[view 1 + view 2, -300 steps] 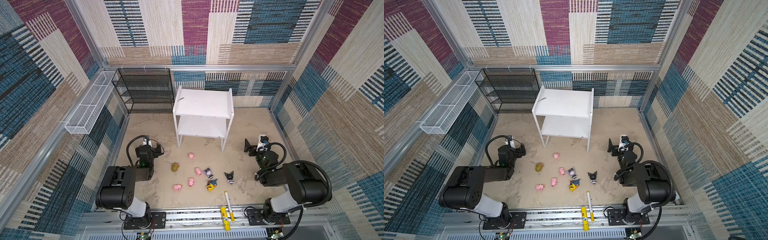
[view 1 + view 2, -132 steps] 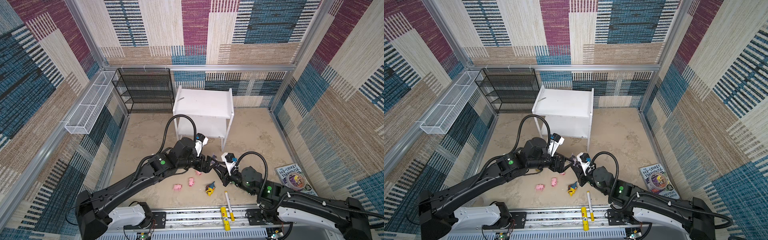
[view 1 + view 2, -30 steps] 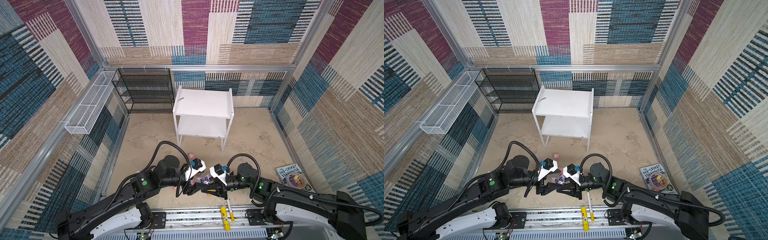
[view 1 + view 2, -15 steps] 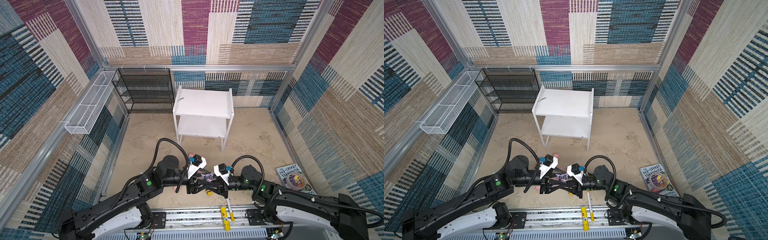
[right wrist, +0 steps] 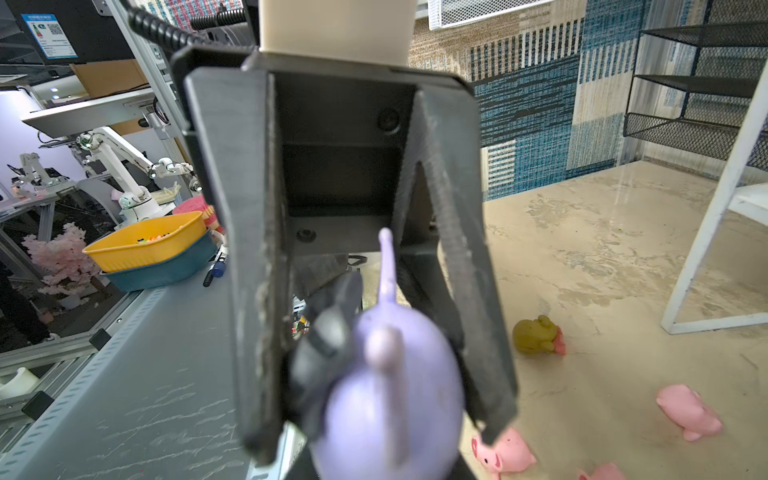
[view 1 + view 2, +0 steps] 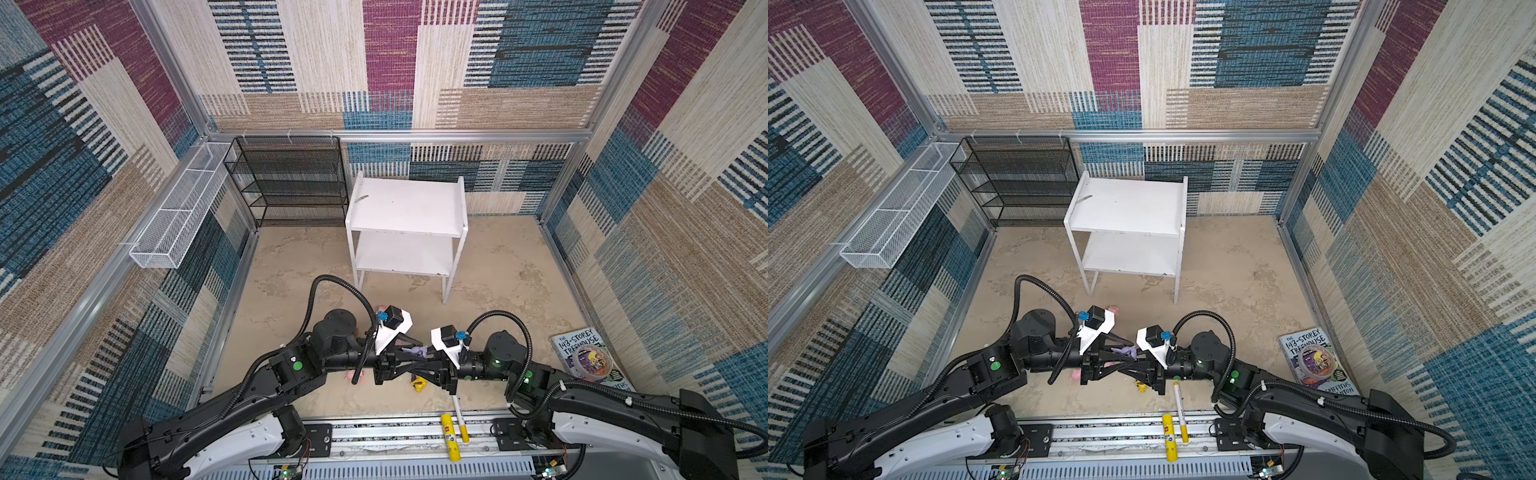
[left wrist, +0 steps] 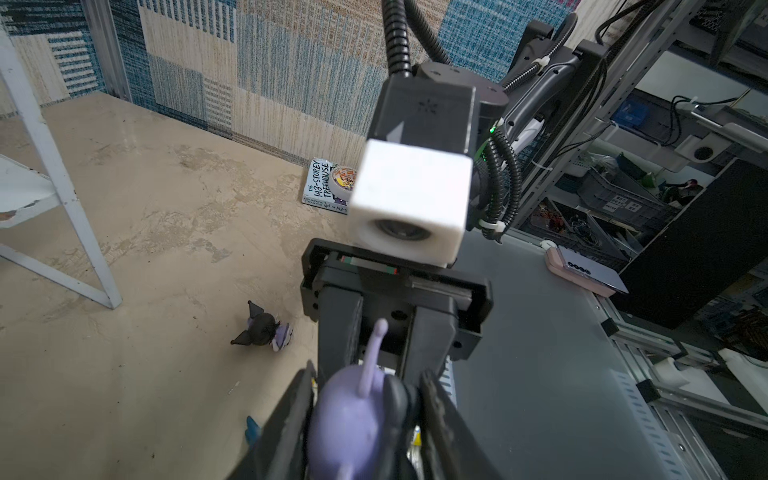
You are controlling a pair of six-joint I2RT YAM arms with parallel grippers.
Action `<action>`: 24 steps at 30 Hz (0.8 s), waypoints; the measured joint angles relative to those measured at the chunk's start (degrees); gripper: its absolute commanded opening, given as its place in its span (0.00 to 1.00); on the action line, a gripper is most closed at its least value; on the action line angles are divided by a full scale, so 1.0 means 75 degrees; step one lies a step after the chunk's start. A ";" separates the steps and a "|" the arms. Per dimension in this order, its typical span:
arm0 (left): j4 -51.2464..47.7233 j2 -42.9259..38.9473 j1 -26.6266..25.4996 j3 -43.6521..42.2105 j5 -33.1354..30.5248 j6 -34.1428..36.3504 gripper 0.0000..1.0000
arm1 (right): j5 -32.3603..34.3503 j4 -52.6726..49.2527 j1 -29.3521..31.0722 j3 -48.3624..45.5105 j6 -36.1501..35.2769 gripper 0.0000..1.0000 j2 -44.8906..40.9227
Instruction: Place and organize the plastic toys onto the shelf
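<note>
We saw the black-and-purple figure (image 5: 390, 386) held up off the table (image 6: 498, 282), in front of the shelf (image 6: 407, 208) and well apart from it. Its body was smooth, rounded and lilac, with a thin lilac stalk sticking out and a black part along one side. The right gripper (image 7: 380, 365) had its fingers (image 7: 432, 345) pinched on it. The left gripper (image 5: 376, 415) met it head-on, its fingers (image 5: 461, 332) close on either side of the toy. We could not tell whether they pressed it.

On the table below lay a second big-eared figure (image 7: 262, 328), four pink pigs (image 5: 688, 411) (image 5: 503, 453) (image 5: 602, 471), a blond doll (image 5: 534, 334) on its side and a yellow figure (image 6: 417, 384). In both top views the crossed arms hid most of these. Near the front rail lay a marker (image 6: 460, 419) and a yellow tube (image 6: 451, 436). A book (image 6: 582, 353) carried a round tub (image 6: 592, 361) by the right wall. A black mesh rack (image 6: 291, 183) stood just beside the shelf.
</note>
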 measured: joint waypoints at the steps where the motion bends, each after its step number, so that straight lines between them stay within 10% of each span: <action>1: -0.0015 0.0003 -0.0009 0.0006 -0.0093 0.0052 0.40 | 0.0029 -0.0003 0.0000 0.0000 0.0000 0.10 0.0000; 16: -0.0379 0.0230 0.0003 0.0213 -0.0149 0.0638 0.28 | 0.0178 -0.0219 -0.0017 -0.0012 0.0149 0.11 -0.0035; 24: -0.0431 0.0306 0.0000 0.0248 -0.0711 0.0729 0.26 | 0.0664 -0.0312 -0.0038 -0.0111 0.0143 0.53 -0.0143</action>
